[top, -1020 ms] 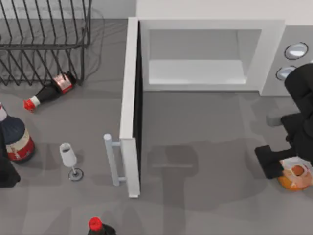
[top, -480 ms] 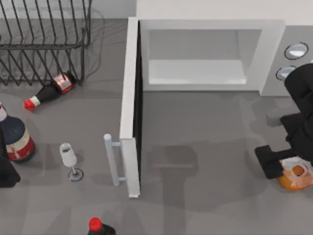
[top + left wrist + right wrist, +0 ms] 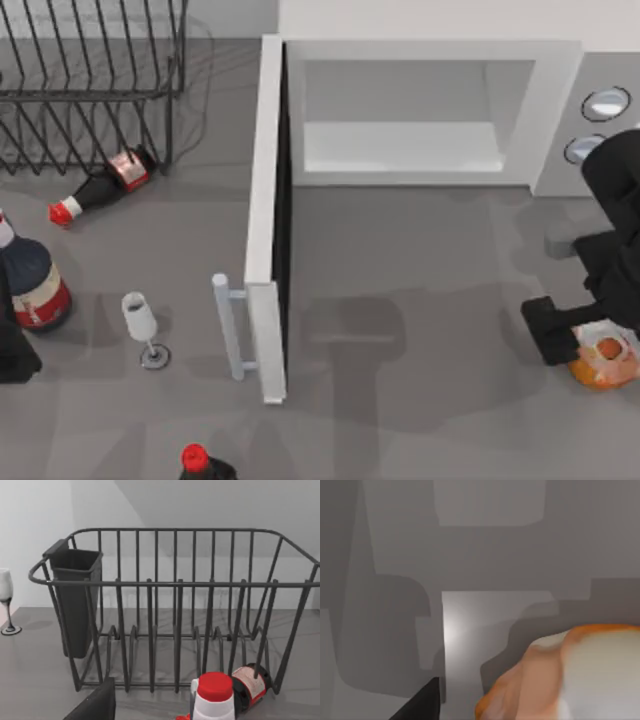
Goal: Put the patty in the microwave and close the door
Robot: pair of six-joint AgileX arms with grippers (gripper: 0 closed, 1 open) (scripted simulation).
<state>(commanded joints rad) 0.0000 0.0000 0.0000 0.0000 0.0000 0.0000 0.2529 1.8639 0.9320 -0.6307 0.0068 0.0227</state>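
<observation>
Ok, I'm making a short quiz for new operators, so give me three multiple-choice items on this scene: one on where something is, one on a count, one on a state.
1. Where is the patty?
A. inside the microwave
B. on the table at the right side, under the right gripper
C. in the wire rack

2. How many round dials show on the microwave's side panel?
A. two
B. four
C. none

3. What state is the door in?
A. shut
B. swung wide open
C. taken off and lying flat

Answers:
1 B: the patty lies on the table at the right gripper, far from the wire rack.
2 A: two dials sit on the microwave.
3 B: the door stands out from the cavity, which is bare.

The left gripper is parked at the left edge.
</observation>
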